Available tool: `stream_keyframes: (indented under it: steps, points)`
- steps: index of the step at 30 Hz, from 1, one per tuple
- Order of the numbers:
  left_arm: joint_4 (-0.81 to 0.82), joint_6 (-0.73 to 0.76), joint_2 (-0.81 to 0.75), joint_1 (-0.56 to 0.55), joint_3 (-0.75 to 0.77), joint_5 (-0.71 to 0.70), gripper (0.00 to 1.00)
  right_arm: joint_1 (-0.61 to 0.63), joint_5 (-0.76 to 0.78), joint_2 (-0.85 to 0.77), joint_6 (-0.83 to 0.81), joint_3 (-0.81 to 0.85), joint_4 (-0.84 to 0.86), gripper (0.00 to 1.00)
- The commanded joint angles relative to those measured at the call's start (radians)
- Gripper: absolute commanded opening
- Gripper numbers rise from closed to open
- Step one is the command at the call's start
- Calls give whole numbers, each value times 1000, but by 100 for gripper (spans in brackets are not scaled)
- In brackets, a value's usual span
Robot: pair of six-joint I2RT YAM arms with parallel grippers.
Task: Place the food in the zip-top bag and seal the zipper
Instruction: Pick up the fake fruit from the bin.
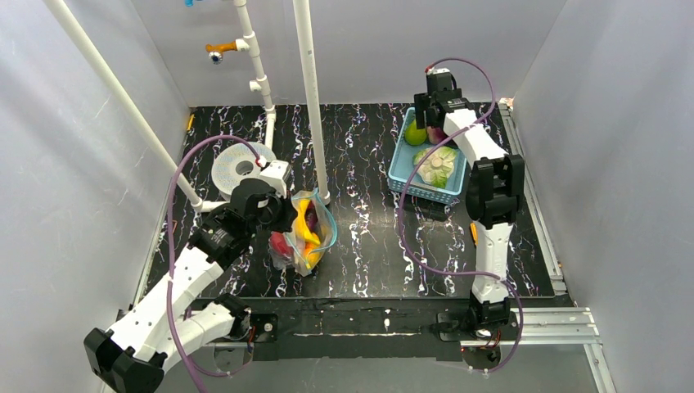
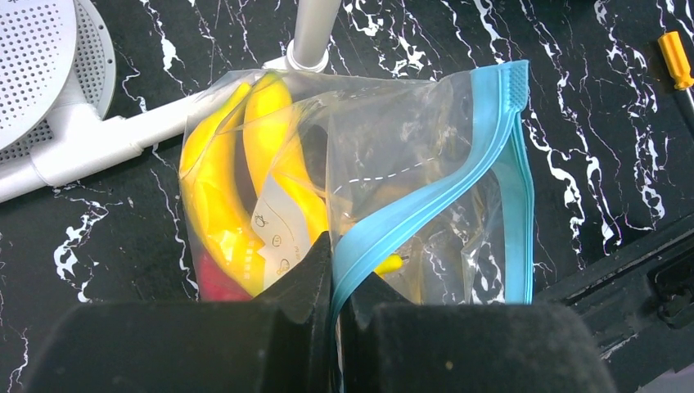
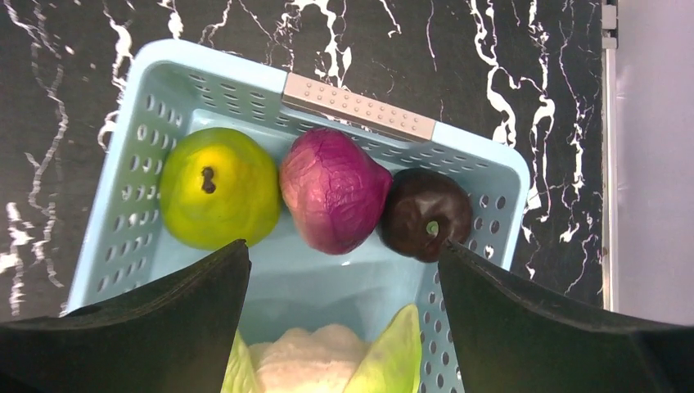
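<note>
Left gripper point(image 2: 331, 264) is shut, with the blue zipper point(image 2: 501, 139) of the clear bag point(image 2: 409, 151) pinched between its fingers. The bag is seen on the black marbled table point(image 1: 368, 246), left of centre, just beside the foot of the white pipe point(image 2: 309, 33). The zipper is not sealed: its 2 strips are spread apart and the mouth gapes. Yellow bananas point(image 2: 214, 188) and a red piece point(image 2: 214, 285) are held inside the bag. A yellow-handled screwdriver point(image 2: 676, 59) is seen near the basket.

Right gripper point(image 3: 344, 250) is held over the blue basket point(image 3: 131, 139) at the far right of the table, jaws wide apart, nothing between them. 3 items are lined up against the far wall of the basket: green pear point(image 3: 219, 187), purple cabbage point(image 3: 331, 190), dark fruit point(image 3: 424, 214). The cabbage touches both neighbours. A pale lettuce point(image 3: 327, 360) lies at the near end.
</note>
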Motion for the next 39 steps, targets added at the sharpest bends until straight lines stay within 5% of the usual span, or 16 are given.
stream_keyframes:
  steps: [1,14,23,29,39]
  points:
    - [21,15,15,-2,4,4,0,-11,0,56,-86,56,35,91]
    - [27,20,34,-2,1,-16,0,-30,-38,173,-107,153,25,80]
    - [27,23,29,-2,-3,-20,0,-39,-104,165,-109,153,3,36]
    - [27,21,32,-2,-2,-18,0,-37,-115,61,-31,133,-42,13]
    - [26,20,19,-2,-2,-16,0,-36,-216,-289,132,-119,-40,5]
